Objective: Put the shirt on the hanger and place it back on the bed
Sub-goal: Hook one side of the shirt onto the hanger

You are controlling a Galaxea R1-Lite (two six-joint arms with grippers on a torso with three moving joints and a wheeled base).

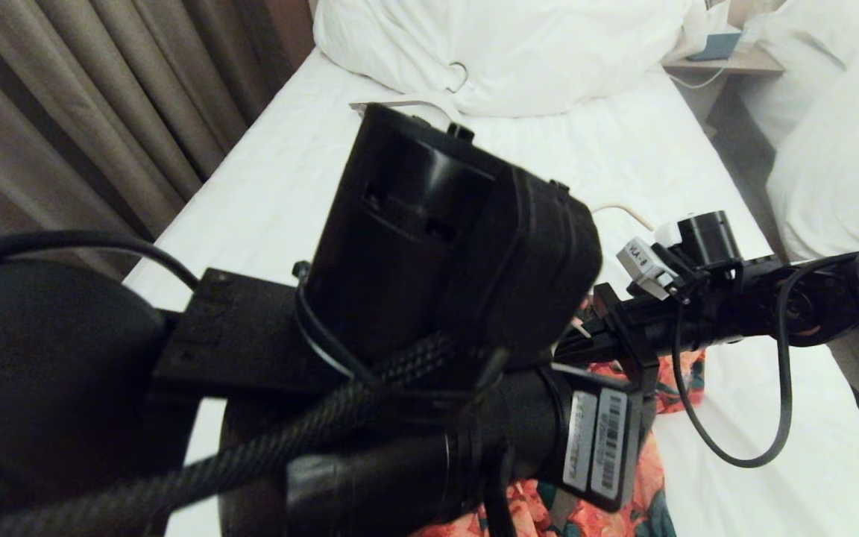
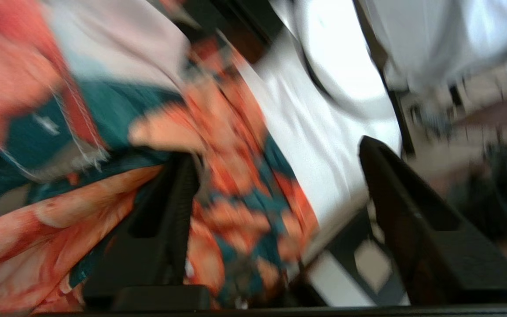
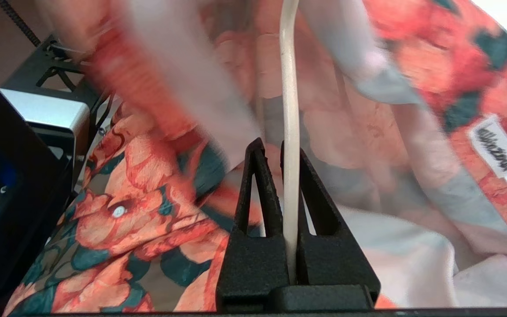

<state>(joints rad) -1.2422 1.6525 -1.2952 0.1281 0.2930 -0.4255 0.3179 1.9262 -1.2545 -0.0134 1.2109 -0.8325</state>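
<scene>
- Over the near end of the bed, a single bed under a smooth plain white sheet, the head view is mostly filled by the black left arm and its cabling; the orange-coral flowered shirt with dark green leaves shows only as a patch below the arms, lying on the sheet toward the bed's near edge.
- Beyond the arm, a short stretch of the thin cream-white wire hanger curves out across the sheet; its long axis cannot be judged from so little.
- At the head of the bed lie big white pillows; brown curtains hang along the bed's left side, and a second bed with a puffy white duvet stands to the right, past a small wooden shelf.
- From the left wrist view, the left gripper has its black fingers spread wide apart, one finger against the blurred shirt cloth, nothing between them.
- From the right wrist view, the right gripper is clamped on the hanger wire, which runs straight away from the fingertips into the shirt's pale inside; the small white neck label sits near by.
</scene>
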